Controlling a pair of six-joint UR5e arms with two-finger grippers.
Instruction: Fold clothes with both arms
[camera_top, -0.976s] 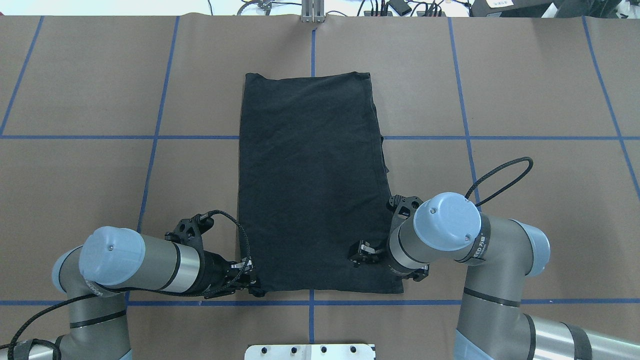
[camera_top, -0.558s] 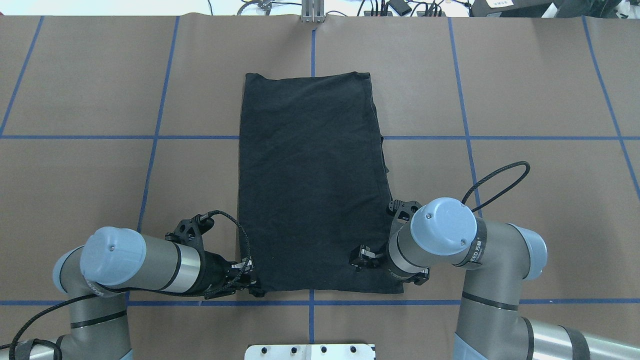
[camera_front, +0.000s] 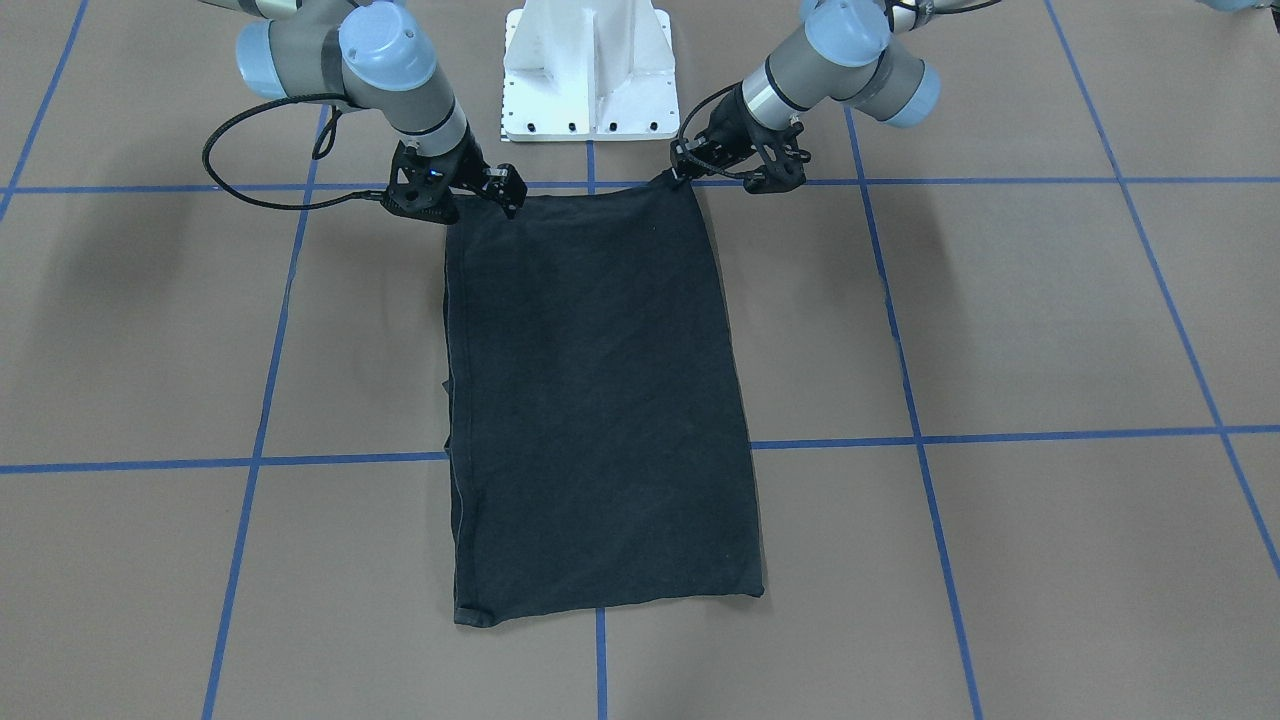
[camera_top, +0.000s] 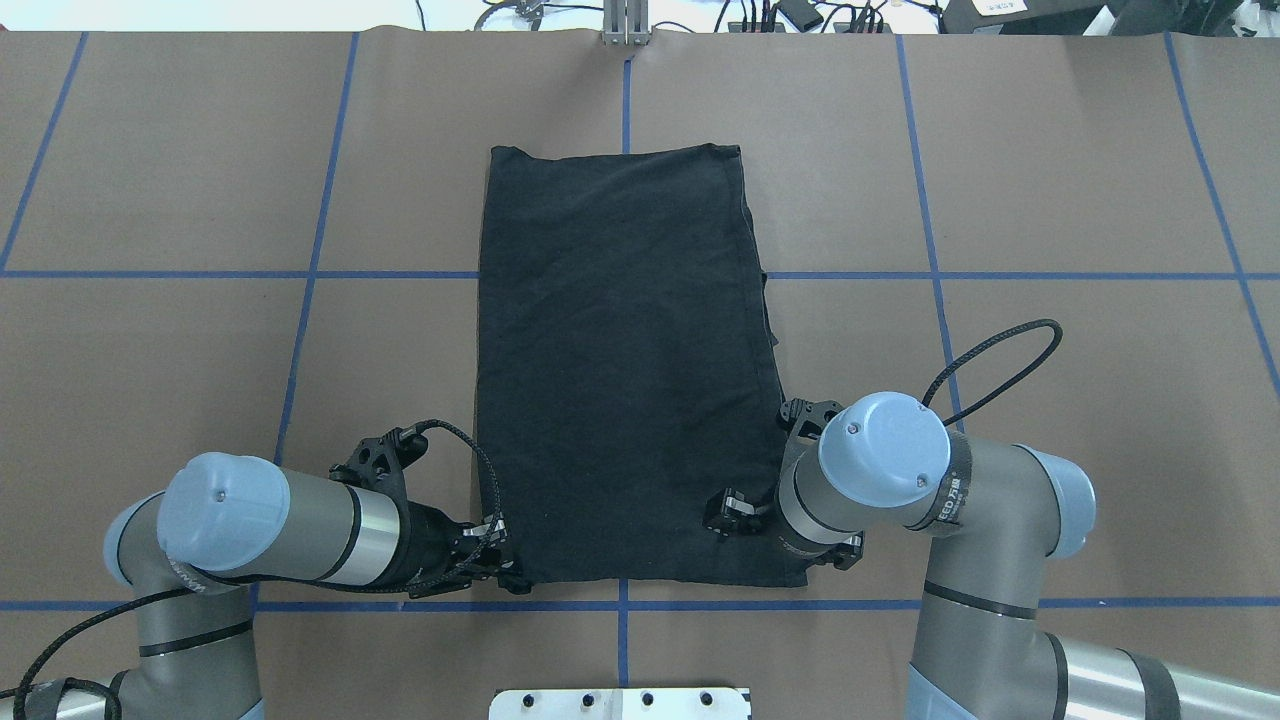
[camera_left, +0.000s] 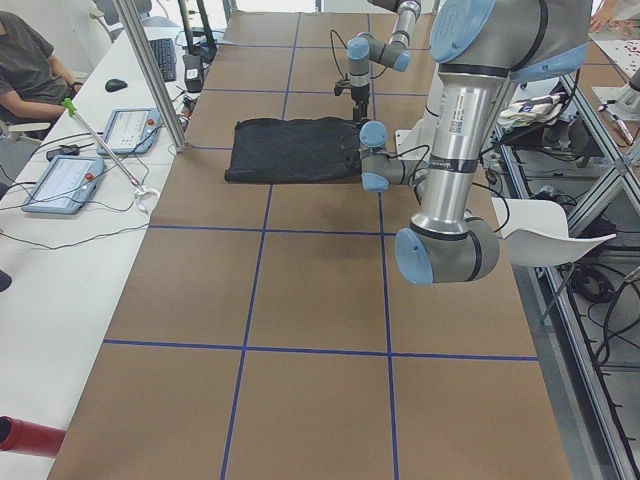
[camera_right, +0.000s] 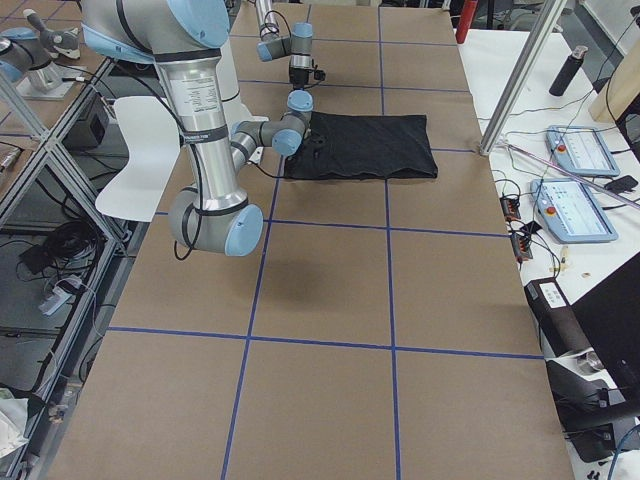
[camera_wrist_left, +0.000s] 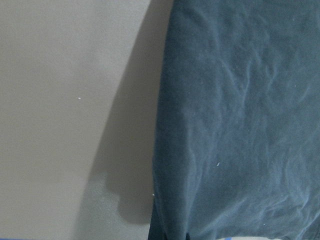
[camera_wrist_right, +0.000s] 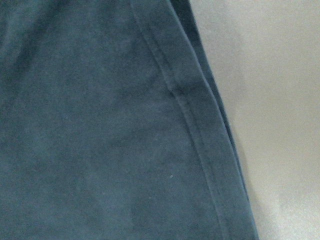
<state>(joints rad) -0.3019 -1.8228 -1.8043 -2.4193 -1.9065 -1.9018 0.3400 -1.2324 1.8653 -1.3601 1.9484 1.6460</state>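
The black T-shirt lies flat on the brown table, folded into a long rectangle, with no print showing. At its near-left corner my left gripper sits low and looks shut on the cloth; the front view shows that corner drawn up to the gripper. My right gripper hovers over the shirt's near edge, a little inside the near-right corner, and appears open with nothing in it. The wrist views show only cloth and a hemmed edge; no fingers appear in them.
The white base block stands just in front of the shirt's near edge. Blue tape lines grid the table. Beyond the far edge are an aluminium post, control pendants and a seated person.
My right arm has barely moved, its gripper staying over the shirt. The left arm and the shirt have not moved.
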